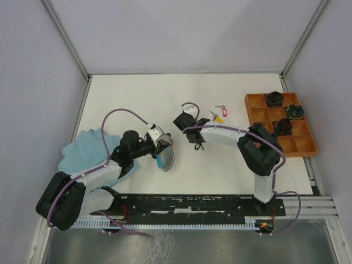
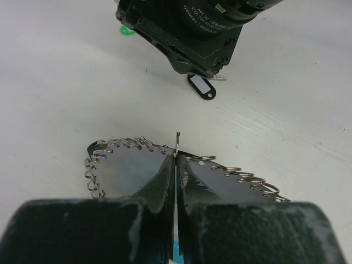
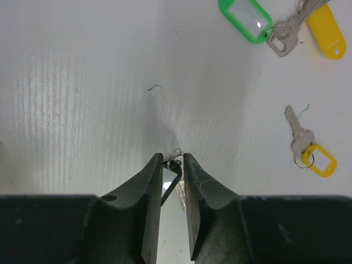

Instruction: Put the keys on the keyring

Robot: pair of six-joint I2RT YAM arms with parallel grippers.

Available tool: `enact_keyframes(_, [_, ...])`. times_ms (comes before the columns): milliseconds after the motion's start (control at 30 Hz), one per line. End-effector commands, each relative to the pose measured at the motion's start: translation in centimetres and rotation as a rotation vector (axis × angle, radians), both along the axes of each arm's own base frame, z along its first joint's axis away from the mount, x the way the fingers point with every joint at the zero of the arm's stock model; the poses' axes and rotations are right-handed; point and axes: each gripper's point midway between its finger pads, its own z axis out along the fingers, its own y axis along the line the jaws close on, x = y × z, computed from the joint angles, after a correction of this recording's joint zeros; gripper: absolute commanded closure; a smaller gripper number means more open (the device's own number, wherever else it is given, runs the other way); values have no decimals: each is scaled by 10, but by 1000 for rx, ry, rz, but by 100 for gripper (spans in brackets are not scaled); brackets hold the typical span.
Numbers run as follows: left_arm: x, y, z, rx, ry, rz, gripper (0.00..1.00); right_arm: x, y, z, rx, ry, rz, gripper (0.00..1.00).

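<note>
Left claw [image 2: 176, 159] is clamped flat on the keyring [image 2: 137, 144], fingers fully together with the thin grey wire standing up edge-on between the tips. The keyring is held just over the white tabletop [image 3: 82, 82]. Small silver split rings are strung along its wire like a fringe. In the top view I can see a bright blue sleeve on the part of the loop nearest the arm bases.

Right claw [image 3: 173, 159] is nose-down just right of the keyring. Its two dark, matte fingers sit narrowly apart around the black-tag key [image 3: 171, 179]. The glossy oblong tag fills most of the gap, with its little wire ring poking out past the tips. I can't tell whether the pads are actually pinching it.

The other keys lie loose further right of the keyring and beyond it:
- green-tag key [image 3: 246, 17], tag with a clear window
- yellow-tag key [image 3: 325, 25], touching the green one's ring
- second yellow-tag key [image 3: 313, 157], lying apart with its silver blade angled
- red-tag key [image 1: 219, 119], seen in the top view

All the tags are smooth plastic and the blades are flat, bright metal.

An orange compartment tray [image 1: 248, 110] sits well right of the keyring, with dark coiled bundles [image 1: 273, 99] in three of its cells. A crumpled light blue cloth [image 1: 82, 146] is on the keyring's left, partly under the left arm.
</note>
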Motion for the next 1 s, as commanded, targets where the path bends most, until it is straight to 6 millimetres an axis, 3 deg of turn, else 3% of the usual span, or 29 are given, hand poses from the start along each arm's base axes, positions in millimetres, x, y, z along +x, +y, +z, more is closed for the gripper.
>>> enact_keyframes(0, [9, -8, 36, -70, -102, -13, 97, 13, 7, 7, 24, -67, -39, 71])
enact_keyframes(967, [8, -9, 37, -77, -104, -17, 97, -3, -8, -16, -17, -28, -66, 80])
